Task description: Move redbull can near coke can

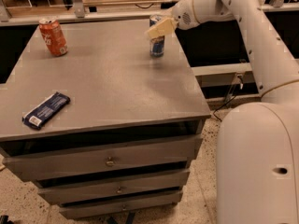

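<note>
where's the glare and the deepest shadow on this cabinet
Camera view: a soft pale sheen lies on the grey metal tabletop in front of the slim blue-and-silver redbull can, where the gripper sits against its upper part; the deepest shadow is the band under the tabletop's front edge, above the top drawer.

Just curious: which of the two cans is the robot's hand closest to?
The slim blue-and-silver redbull can, back right; the gripper is at its top. The wider red-orange coke can stands well apart at the back left.
</note>
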Action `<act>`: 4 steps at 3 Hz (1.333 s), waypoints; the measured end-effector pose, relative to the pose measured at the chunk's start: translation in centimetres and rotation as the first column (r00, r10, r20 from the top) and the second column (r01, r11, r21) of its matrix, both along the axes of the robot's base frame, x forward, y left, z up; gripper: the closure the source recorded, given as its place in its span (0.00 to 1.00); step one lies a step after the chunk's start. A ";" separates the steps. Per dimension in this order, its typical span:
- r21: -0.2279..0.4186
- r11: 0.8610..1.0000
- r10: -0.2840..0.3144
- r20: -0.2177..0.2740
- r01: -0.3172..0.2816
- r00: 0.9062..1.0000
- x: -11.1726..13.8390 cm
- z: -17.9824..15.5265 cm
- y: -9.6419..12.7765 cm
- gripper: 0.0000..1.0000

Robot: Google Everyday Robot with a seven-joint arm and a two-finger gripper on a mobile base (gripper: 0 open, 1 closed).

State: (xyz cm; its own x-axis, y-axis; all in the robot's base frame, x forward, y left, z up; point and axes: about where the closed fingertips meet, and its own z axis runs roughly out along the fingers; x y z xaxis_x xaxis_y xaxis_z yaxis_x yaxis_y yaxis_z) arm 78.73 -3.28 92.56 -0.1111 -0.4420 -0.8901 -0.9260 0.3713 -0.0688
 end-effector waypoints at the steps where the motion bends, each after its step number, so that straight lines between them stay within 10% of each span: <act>1: 0.000 1.000 0.005 -0.003 -0.005 1.000 0.0 -0.2 0.3 0.51; 3: 0.057 0.993 0.096 0.043 -0.099 0.994 -0.4 3.4 5.3 0.97; 4: 0.085 0.980 0.169 0.123 -0.180 0.978 -1.0 7.5 11.4 1.00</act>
State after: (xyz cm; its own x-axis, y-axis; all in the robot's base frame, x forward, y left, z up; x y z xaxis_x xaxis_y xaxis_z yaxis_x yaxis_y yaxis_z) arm 77.73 8.17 100.01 0.0656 -0.3586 -0.9312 -0.9651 0.2143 -0.1505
